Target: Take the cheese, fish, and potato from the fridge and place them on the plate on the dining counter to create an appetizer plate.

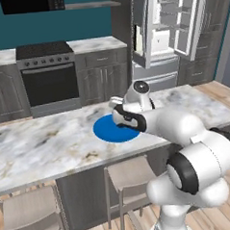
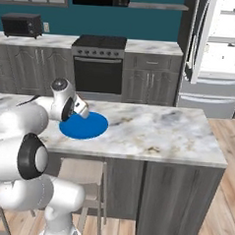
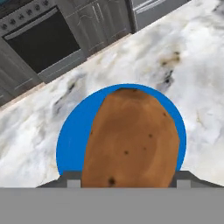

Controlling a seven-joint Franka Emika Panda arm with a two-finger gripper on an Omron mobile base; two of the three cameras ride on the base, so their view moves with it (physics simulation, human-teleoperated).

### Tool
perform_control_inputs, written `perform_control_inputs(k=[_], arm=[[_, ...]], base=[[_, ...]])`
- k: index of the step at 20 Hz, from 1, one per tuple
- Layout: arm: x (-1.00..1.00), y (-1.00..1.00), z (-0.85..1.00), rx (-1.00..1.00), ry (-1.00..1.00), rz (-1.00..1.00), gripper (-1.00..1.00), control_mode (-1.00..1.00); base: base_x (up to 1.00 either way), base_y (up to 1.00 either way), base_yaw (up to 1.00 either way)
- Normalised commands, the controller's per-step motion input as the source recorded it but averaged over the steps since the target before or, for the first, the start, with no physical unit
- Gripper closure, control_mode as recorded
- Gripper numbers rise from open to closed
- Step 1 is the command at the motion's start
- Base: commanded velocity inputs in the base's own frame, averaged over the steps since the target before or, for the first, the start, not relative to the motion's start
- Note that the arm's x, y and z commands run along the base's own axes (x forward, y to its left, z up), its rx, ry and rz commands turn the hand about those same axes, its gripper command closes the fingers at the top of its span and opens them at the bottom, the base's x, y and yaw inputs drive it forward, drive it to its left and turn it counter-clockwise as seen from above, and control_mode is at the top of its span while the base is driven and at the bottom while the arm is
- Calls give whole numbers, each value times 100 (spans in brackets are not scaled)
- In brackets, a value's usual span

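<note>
Potato (image 3: 131,140) seemingly over plate (image 3: 70,140), marble dining counter (image 3: 183,70)

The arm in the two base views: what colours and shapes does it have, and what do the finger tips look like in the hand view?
The arm is made of glossy white, rounded segments with bulging shells. Dark, almost black rings sit at the joints, and one round grey cap closes the wrist end. No cables or markings show. The gripper shows two small grey, blocky fingertips.
</note>
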Motion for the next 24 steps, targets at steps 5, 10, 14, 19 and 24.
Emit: perform_control_inputs(k=[5,10,14,19,24], arm=[[53,4,-47,1,16,0,100,-100],[52,14,-45,0,18,0,100,-100],[42,31,-51,0,11,0,100,-100],[41,31,-52,0,7,0,100,-100],[45,13,-47,0,7,0,100,-100]], base=[[0,0,0],[0,0,0],[0,0,0],[0,0,0],[0,0,0]])
